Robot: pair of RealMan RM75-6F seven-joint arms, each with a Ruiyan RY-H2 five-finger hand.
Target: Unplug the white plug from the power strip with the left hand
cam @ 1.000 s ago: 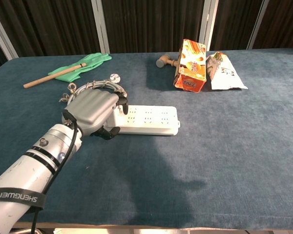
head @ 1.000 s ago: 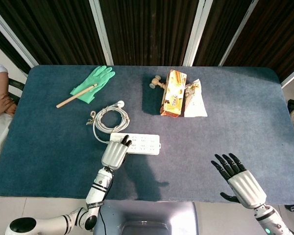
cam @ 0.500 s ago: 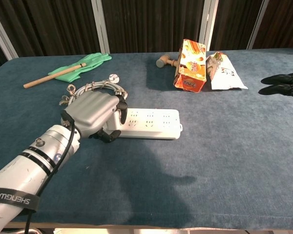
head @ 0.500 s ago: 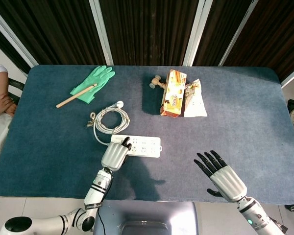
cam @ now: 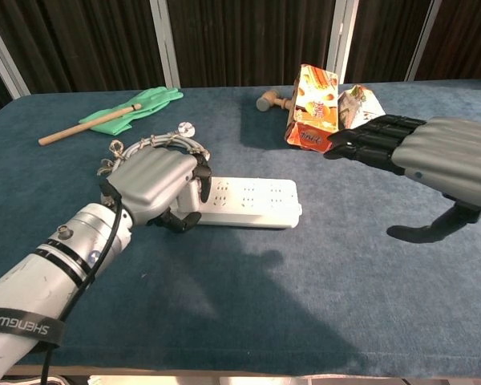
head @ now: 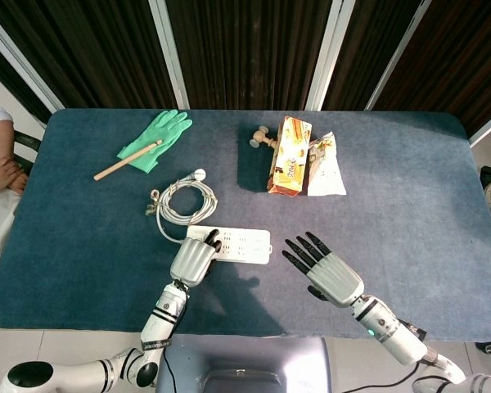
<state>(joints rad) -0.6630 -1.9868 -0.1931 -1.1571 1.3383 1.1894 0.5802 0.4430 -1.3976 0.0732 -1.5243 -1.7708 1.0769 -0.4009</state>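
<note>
The white power strip lies flat on the blue table near the front, left of centre. My left hand is curled over the strip's left end, and its dark fingers wrap the white plug there, hiding most of it. The plug's grey cable lies coiled just behind the hand. Right of the strip, my right hand hovers flat with fingers spread towards it, holding nothing and a short gap away from it.
A green glove with a wooden stick lies at the back left. An orange snack box, a white packet and a small wooden mallet sit at the back centre. A person's arm shows at the left edge.
My right hand has swept left from the front right corner to just right of the strip. The strip has slid slightly right under my left hand, which stays curled on its end.
</note>
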